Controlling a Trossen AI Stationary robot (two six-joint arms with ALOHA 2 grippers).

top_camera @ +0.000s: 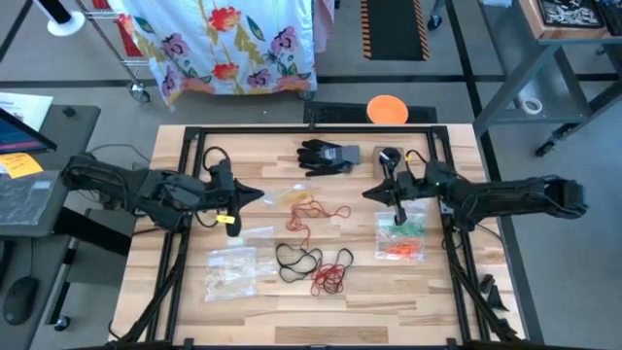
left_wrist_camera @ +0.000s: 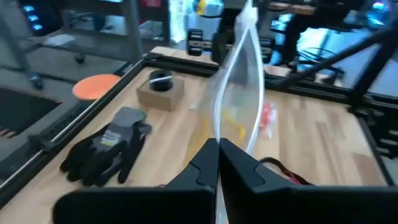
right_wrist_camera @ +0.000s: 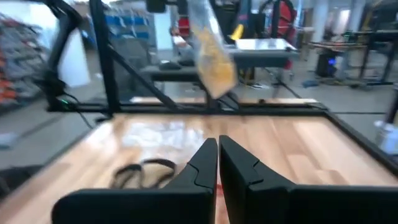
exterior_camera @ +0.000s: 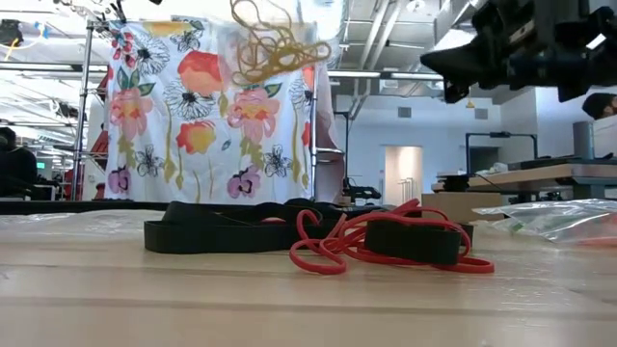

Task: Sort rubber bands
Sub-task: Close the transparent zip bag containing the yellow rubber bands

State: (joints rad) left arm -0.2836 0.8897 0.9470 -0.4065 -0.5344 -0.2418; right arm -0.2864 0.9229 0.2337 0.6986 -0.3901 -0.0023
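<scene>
My left gripper is shut on a clear plastic bag with yellow rubber bands in it, above the table's middle. My right gripper is shut a little right of the bag, pointing at it, and I see nothing between its fingers. Loose rubber bands lie flat on the wood: thin orange-red ones, black ones and red ones. My left gripper pinches the clear bag's edge between its two fingers. The fingers come about level from the table's left. The bag stands on edge and stretches away from the fingertips toward the right arm, lifted clear of the table, with the yellow bands inside it.
A bag with green and orange bands lies at the right, another clear bag near the front left. A black glove, a small cardboard box and an orange disc sit at the far side. A black frame rims the table.
</scene>
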